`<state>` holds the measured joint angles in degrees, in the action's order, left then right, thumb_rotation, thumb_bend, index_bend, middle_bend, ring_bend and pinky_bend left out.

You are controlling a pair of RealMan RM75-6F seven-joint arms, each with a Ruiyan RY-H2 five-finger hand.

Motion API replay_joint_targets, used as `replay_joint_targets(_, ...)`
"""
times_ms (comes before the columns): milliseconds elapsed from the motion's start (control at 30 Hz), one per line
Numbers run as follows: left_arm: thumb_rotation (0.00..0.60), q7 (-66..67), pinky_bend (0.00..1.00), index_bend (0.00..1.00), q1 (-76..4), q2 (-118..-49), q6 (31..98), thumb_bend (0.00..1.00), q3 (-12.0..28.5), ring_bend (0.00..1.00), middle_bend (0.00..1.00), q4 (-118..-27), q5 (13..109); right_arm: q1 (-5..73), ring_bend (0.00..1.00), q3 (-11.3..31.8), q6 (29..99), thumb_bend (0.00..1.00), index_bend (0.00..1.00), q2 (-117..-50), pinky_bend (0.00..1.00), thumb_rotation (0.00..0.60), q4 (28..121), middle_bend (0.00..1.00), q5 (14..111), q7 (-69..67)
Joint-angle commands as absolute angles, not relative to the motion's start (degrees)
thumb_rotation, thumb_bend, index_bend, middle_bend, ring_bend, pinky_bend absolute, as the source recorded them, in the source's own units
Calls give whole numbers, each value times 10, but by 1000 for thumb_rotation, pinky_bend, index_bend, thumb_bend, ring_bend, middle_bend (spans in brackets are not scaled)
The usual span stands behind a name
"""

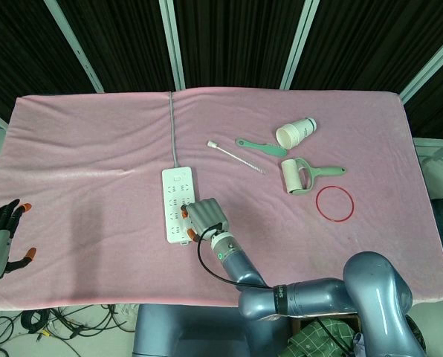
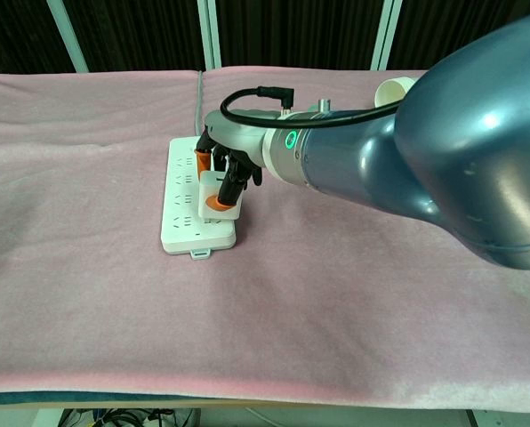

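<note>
Right hand (image 2: 227,173) bent down over power strip (image 2: 181,209), fingers clamped on white plug (image 2: 219,191).

Robot lab test bench, pink cloth-covered table (image 1: 95,149), black curtain backdrop (image 1: 236,37), cables on floor (image 1: 50,323)

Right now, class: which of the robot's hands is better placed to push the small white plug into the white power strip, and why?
The right hand: it holds the small white plug over the white power strip. The left hand sits at the table edge, away from the strip.
</note>
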<state>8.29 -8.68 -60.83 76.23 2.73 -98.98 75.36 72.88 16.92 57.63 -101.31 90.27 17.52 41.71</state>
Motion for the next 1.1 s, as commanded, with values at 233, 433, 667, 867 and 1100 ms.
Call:
replay_joint_targets(233,600,83,0,77,-86,-607,764,297,27,0,0,-991,754,729,603,170,576,361,746,-1014,465,600,902,594,172,418)
replay_joint_targets(433,600,84,0,77,-87,-607,761,297,27,0,0,-991,752,730,604,170,578,362,746,-1014,468,600,900,594,169,422)
replay_joint_targets(667,600,86,0,76,-88,-607,760,297,27,0,0,-991,750,731,605,171,578,361,747,-1014,468,600,900,595,168,423)
replay_joint_targets(867,600,87,0,77,-87,-607,760,297,27,0,0,-992,749,730,605,171,578,361,747,-1012,469,600,902,595,167,425)
replay_joint_targets(1100,600,89,0,77,-88,-607,758,297,27,0,0,-993,747,730,627,170,577,362,783,-1013,484,600,901,624,172,424)
